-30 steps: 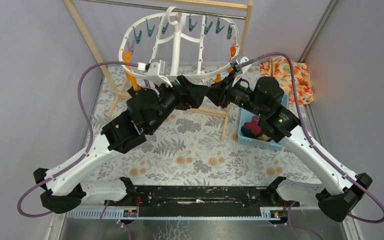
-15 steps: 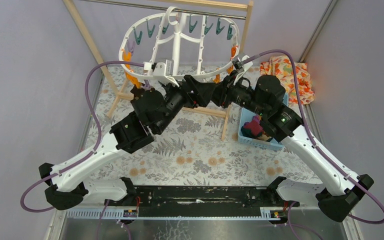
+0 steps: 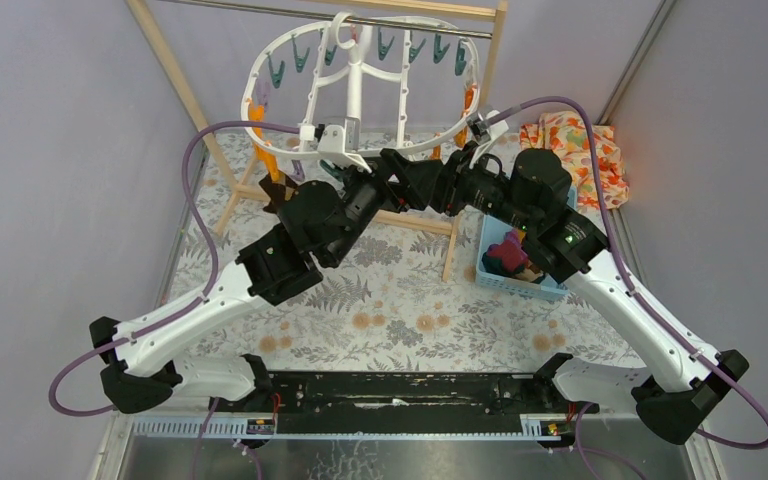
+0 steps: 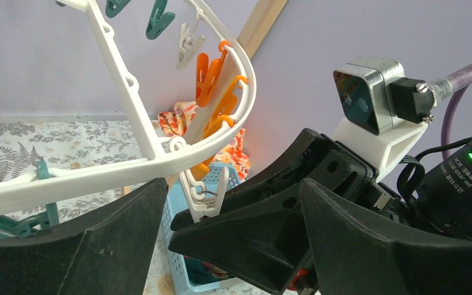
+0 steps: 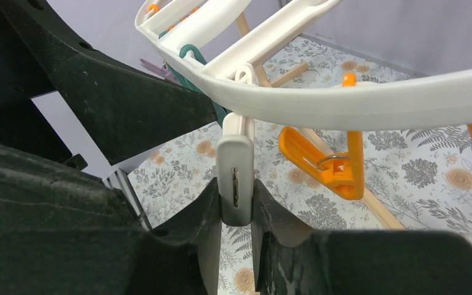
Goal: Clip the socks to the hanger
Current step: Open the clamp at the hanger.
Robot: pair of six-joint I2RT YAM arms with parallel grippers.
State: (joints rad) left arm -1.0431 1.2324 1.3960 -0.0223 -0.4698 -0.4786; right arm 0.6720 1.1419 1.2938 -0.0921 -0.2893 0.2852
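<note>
The right fingers (image 5: 206, 233) pinch a small white plastic peg (image 5: 235, 184) hanging under the rim of the big white oval plastic hanger (image 5: 369, 101). The left fingers (image 4: 117, 246) are spread wide just beside it, below that rim.

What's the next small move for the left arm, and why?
Likely ease the left gripper in around the white peg and close, taking it over. The right gripper pinches that peg under the hanger rim; the left is open and empty beside it; the socks lie in the blue basket by the right arm.
</note>
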